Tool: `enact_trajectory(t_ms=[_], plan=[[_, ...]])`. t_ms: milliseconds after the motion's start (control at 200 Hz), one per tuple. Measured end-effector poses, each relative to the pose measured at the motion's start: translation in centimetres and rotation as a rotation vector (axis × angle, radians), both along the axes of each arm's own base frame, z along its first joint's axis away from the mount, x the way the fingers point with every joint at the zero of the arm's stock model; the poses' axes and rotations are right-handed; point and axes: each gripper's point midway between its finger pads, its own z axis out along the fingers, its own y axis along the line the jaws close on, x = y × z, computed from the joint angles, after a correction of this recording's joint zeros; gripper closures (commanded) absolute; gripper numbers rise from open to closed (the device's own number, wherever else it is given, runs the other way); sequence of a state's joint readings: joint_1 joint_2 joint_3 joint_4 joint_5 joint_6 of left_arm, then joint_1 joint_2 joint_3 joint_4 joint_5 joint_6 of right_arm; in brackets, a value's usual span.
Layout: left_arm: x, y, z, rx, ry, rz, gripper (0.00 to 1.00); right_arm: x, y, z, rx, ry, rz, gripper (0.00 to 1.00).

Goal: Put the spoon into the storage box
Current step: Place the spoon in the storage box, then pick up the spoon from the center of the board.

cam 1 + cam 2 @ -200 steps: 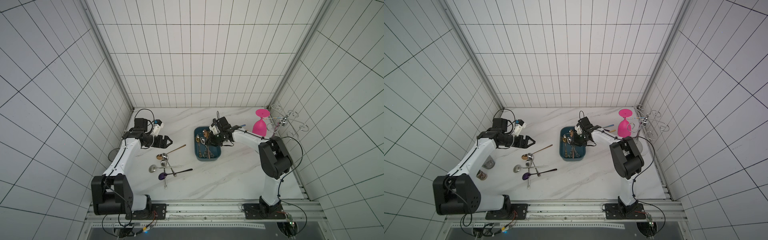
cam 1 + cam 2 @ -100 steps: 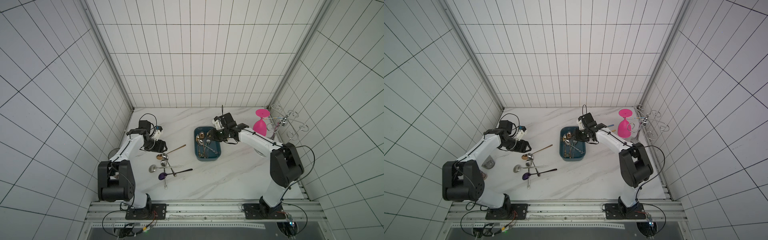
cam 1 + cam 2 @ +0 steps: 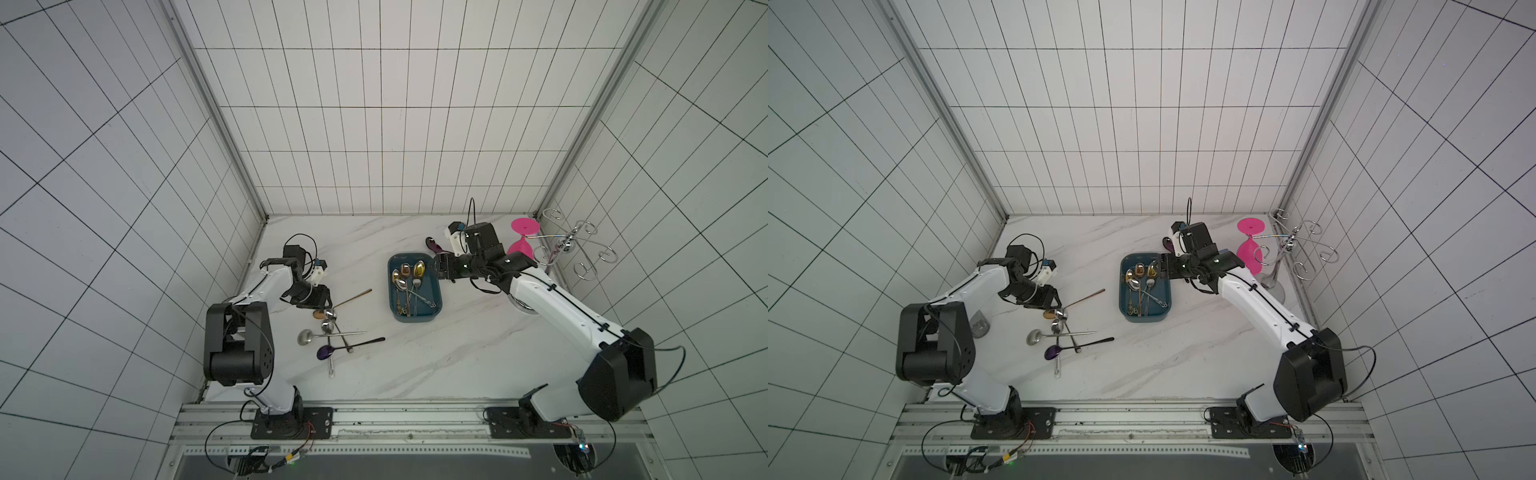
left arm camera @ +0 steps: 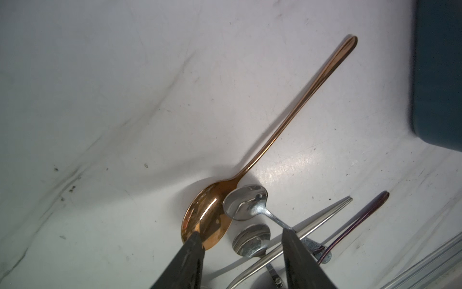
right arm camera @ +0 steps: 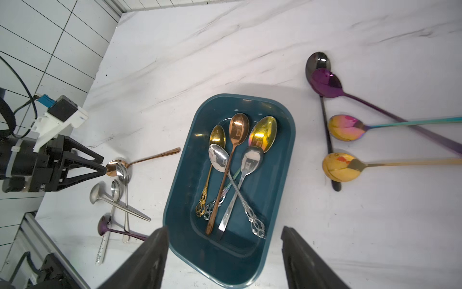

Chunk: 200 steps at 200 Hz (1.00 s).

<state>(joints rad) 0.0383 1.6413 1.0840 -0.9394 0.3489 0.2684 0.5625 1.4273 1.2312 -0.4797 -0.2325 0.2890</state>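
The dark teal storage box (image 3: 415, 320) (image 3: 1144, 318) (image 5: 225, 255) lies mid-table with several spoons inside. A copper spoon (image 4: 300, 105) (image 3: 353, 296) (image 5: 150, 157) lies on the table to its left, its bowl against a small silver spoon (image 4: 246, 202). My left gripper (image 4: 242, 234) (image 3: 320, 305) is low over these bowls with its jaws apart. One fingertip (image 4: 197, 237) overlaps the copper bowl and the other sits at the silver spoon's handle. My right gripper (image 5: 223, 229) (image 3: 436, 268) hangs open above the box's far end, holding nothing.
More spoons are piled near the left gripper: a silver ladle (image 3: 305, 336) and a purple spoon (image 3: 325, 352). Purple (image 5: 325, 83), rainbow (image 5: 346, 127) and gold (image 5: 340, 167) spoons lie right of the box. A pink goblet (image 3: 524, 239) and a wire rack (image 3: 573, 249) stand at the far right.
My left gripper has come down toward the front onto the spoon pile and its jaws have narrowed. My right gripper's jaws have opened wide over the box.
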Motion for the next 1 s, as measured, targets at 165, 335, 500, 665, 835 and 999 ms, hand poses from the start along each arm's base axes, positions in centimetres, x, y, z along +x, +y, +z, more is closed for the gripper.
enact_trajectory(t_ms=[165, 335, 500, 665, 835, 999], plan=[[-0.2, -0.4, -1.4, -0.019, 0.06, 0.002, 0.57, -0.5, -1.8, 1.9, -0.032, -0.087, -0.004, 0.11], [-0.4, -0.9, -2.4, -0.022, 0.114, -0.013, 0.62, -1.1, -3.3, 2.9, -0.052, -0.147, -0.009, 0.06], [-0.1, -1.4, -2.8, -0.016, 0.13, -0.031, 0.62, -1.8, -4.3, 3.1, -0.06, -0.171, -0.011, 0.03], [0.1, -1.3, -3.4, 0.016, 0.149, -0.029, 0.61, -2.0, -4.6, 3.3, -0.058, -0.183, -0.008, 0.03], [0.0, -1.1, -3.9, 0.028, 0.172, -0.02, 0.6, -2.0, -4.7, 3.1, -0.06, -0.182, -0.008, 0.03], [0.2, -1.3, -4.0, 0.015, 0.184, -0.013, 0.64, -2.0, -4.7, 3.0, -0.058, -0.179, -0.006, 0.03]])
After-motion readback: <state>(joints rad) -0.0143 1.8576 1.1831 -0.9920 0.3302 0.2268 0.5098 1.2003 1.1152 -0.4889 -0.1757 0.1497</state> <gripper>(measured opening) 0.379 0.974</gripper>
